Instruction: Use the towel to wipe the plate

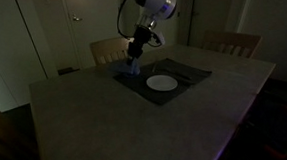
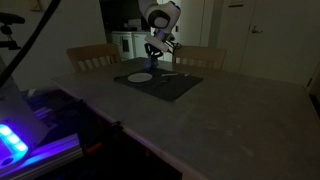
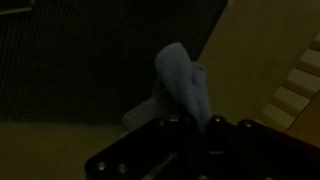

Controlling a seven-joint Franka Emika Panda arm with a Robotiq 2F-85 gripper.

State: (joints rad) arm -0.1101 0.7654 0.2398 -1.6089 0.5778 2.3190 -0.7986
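- We've got the gripper clamped narrow on the towel, with the bluish cloth hanging bunched under it.
- In the wrist view, the towel pokes out pale from between the jaws, over the border where the dark placemat meets the table.
- In both exterior views the towel is at the placemat's edge, near the plate but apart from it.
- The white plate sits on the placemat.
- We can't tell whether the cloth touches the mat, it's too dim.
- 2 chairs stand at the table's far side.
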